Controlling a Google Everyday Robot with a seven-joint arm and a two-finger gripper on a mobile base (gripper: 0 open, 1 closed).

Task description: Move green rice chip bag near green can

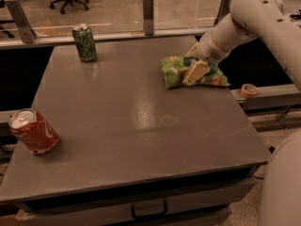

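The gripper [194, 73] is sitting right on the green rice chip bag [171, 72], at the right of the frame a little above the middle. It is reaching in from the white arm [244, 18] that is coming down from the upper right corner. From where I am standing I cannot tell whether the claw is clamping the bag or only resting on top of it.

The bag is lying crumpled on the grey table [141, 126], close to the table's right edge. The green can [85, 43] is standing upright in the upper left of the frame, near the back edge and well apart from the bag, so the whole carry is not yet done.

What I am worrying about is the hold. The film looks slick and puffy, and a pinch on a loose fold could be letting go partway across, dropping the bag short of the can. If the bag is being dragged rather than lifted, it could be snagging or twisting out.

The can is slim and tall, so a bag swinging in low, or the arm itself, could be tipping it over or pushing it off the back edge. The red can [34, 131] at the lower left, sitting at a tilt, looks to be out of the path.
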